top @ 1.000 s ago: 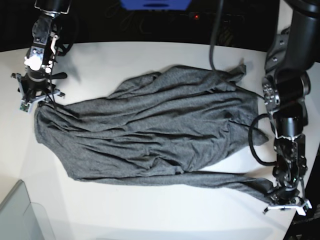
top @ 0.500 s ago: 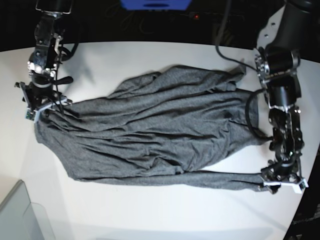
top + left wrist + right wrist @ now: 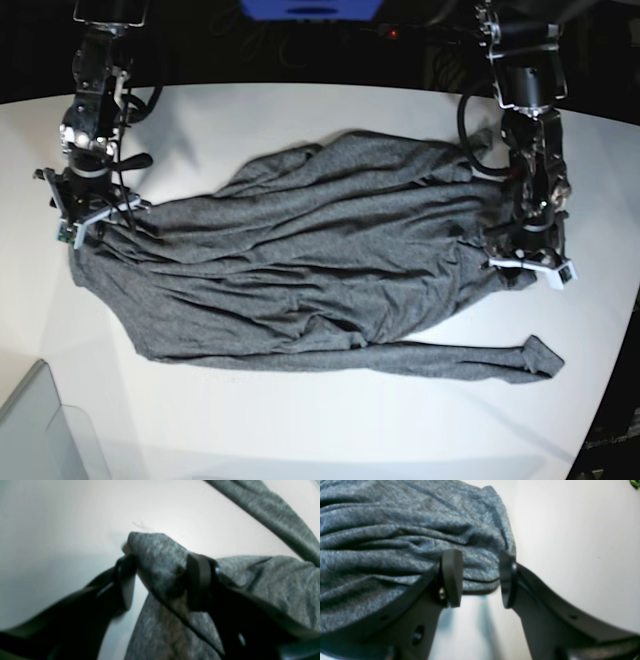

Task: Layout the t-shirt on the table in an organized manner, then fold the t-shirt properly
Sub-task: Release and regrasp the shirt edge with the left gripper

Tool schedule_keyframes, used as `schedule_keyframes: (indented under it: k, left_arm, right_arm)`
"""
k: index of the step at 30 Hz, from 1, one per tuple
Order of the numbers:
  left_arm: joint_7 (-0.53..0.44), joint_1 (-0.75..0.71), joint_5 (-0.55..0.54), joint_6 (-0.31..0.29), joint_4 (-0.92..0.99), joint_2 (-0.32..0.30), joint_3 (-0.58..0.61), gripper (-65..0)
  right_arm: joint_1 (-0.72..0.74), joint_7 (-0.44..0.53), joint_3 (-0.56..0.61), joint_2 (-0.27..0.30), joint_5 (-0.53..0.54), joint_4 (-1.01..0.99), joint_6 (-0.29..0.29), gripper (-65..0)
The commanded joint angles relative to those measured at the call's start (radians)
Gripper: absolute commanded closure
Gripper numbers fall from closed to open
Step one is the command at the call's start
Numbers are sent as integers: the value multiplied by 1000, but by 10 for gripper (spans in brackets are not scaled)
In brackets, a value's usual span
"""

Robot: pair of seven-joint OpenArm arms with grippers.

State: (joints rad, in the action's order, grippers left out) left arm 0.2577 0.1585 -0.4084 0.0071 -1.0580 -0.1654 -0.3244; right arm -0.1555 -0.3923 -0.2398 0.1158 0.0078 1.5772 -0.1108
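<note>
Two claws are at work on one big grey t-shirt point(image 3: 310, 260), and it lies crumpled across the middle of the white table point(image 3: 300, 110).

Base view: the shirt spreads from the table's left side to its right side, with one long sleeve stretched toward the near right edge. The right gripper point(image 3: 92, 205) sits at the shirt's left end. The left gripper point(image 3: 527, 258) sits on the shirt's right end. A see-through bin corner point(image 3: 40, 430) shows at the near left corner.

Left wrist view: the left gripper point(image 3: 160, 580) has its two fingers partly apart — a corner of the t-shirt point(image 3: 262, 585) shows in the gap between them. The cloth does not look held, though the picture is blurry.

Right wrist view: the right gripper point(image 3: 480, 580) has its fingers partly apart over the shirt's edge point(image 3: 395, 555). The cloth lies behind the gap — I cannot tell if it is pinched.
</note>
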Motion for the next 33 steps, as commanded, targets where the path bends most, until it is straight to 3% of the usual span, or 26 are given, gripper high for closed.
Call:
schedule_keyframes:
  k: [1, 12, 21, 23, 27, 33]
  left_arm:
    - [-25, 23, -2, -3, -20, -10, -6, -316]
    - [-27, 48, -2, -3, -9, -10, -2, -316]
    - [-27, 128, -4, -6, 155, -9, -6, -304]
    - [-28, 135, -5, -8, 178, -9, -6, -238]
    - [-30, 152, -11, -9, 177, -10, -8, -12]
    - [-28, 200, -13, -3, 131, -18, -9, 0]
  right_arm:
    - [12, 28, -3, 11, -6, 16, -3, -248]
    - [12, 29, -3, 11, -6, 5, -3, -246]
    - [12, 34, -5, 12, -6, -31, -3, -245]
    - [12, 34, -5, 12, -6, -31, -3, -244]
    - [12, 34, -7, 14, -6, -31, -3, -244]
    - [26, 29, -7, 15, -7, -31, -3, -244]
